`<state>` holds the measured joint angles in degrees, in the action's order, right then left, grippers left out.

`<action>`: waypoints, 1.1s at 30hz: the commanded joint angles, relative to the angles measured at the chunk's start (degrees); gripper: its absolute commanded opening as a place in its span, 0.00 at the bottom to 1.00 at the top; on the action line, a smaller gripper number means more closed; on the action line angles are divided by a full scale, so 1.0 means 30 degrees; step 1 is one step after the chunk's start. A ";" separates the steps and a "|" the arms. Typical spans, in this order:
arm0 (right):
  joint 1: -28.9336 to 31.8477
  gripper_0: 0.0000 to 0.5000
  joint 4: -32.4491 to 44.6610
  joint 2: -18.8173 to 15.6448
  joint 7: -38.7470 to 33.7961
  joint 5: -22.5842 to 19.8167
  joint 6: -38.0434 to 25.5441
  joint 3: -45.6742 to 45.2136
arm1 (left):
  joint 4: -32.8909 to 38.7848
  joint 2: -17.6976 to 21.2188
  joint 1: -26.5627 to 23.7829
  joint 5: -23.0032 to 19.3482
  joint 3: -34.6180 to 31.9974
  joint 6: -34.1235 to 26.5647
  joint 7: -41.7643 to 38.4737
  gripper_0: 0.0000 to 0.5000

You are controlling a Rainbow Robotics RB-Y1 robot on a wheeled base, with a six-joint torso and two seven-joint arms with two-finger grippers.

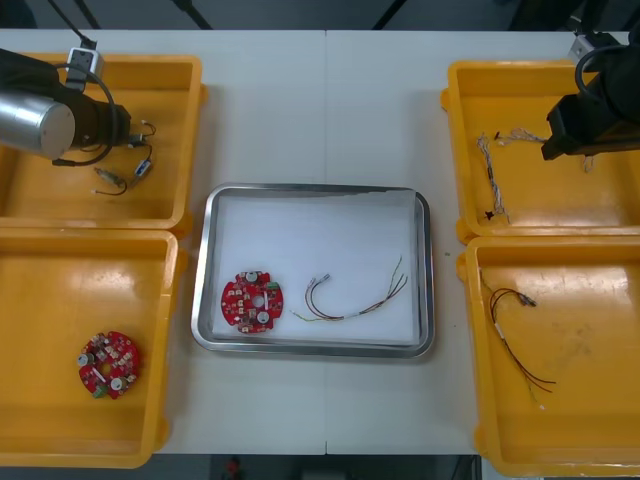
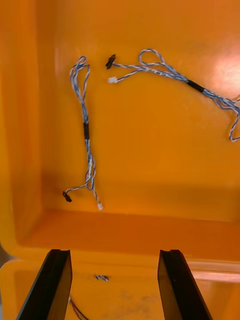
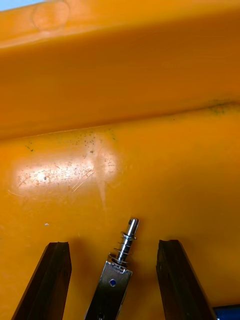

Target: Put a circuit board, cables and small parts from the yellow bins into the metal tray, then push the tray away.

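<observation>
The light surface (image 1: 320, 110) is carrying four yellow plastic bins, two set one behind the other along each side so that each arm is working its own stock without crossing. The rectangular shiny metal tray (image 1: 312, 190), white inside, is sitting between them where either arm can reach it. The left hand (image 3: 113, 244) is hanging low inside the far left bin (image 1: 170, 75), its black fingers standing wide apart around a small silvery metal part (image 3: 122, 257) that is lying on the bin floor with a gap on each side. It looks lined up to close, but is not yet gripping. The right hand (image 2: 115, 252) is hovering over the near wall of the far right bin (image 1: 540, 215), fingers spread and holding nothing. It is facing two twisted blue and white cables (image 2: 86, 132), probably picking one out. A round red circuit board (image 1: 251, 300) is already lying in the tray's near left corner, with a red and yellow cable (image 1: 350, 297) resting just beside it. A second red circuit board (image 1: 109, 364) is waiting in the near left bin (image 1: 40, 300), and a thin black cable (image 1: 515, 340) is lying in the near right bin (image 1: 590, 400). Small parts and more cables seem to be what is outstanding.
</observation>
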<state>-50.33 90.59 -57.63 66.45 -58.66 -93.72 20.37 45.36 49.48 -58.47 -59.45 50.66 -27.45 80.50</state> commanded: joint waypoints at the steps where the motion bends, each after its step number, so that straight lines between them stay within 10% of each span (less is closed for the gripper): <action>1: -0.0274 1.00 -0.1397 -0.0829 0.2897 0.0364 0.1415 -0.0665 | -0.0295 0.0089 -0.0579 -0.0632 0.0954 0.0127 0.0764 1.00; 16: -0.0274 1.00 -0.5176 -0.0741 1.1540 0.0100 0.5048 -0.0665 | -0.0500 0.1173 -0.0579 -0.3620 0.1657 -0.1074 0.1145 1.00; 18: -0.0332 1.00 -0.5616 -0.0683 1.2858 0.0041 0.5488 -0.0665 | -0.0500 0.1290 -0.0609 -0.4118 0.1891 -0.1074 0.1291 0.86; 22: -0.0479 1.00 -0.6817 -0.0419 1.5905 -0.0164 0.6396 -0.0665 | -0.0324 0.1583 -0.0609 -0.5026 0.2272 -0.1045 0.1525 0.20; 25: -0.0684 1.00 -0.7696 -0.0185 1.7985 -0.0252 0.7128 -0.0665 | -0.0207 0.1729 -0.0609 -0.5056 0.2272 -0.1045 0.1731 0.00; 33: -0.1797 1.00 -1.0831 0.0958 2.3376 -0.0427 0.9033 -0.0665 | 0.0408 0.2520 -0.0872 -0.5026 0.2243 -0.0752 0.2141 0.00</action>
<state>-51.62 60.92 -56.30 130.26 -59.32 -68.27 20.28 45.04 53.39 -59.90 -74.10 55.88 -29.84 80.51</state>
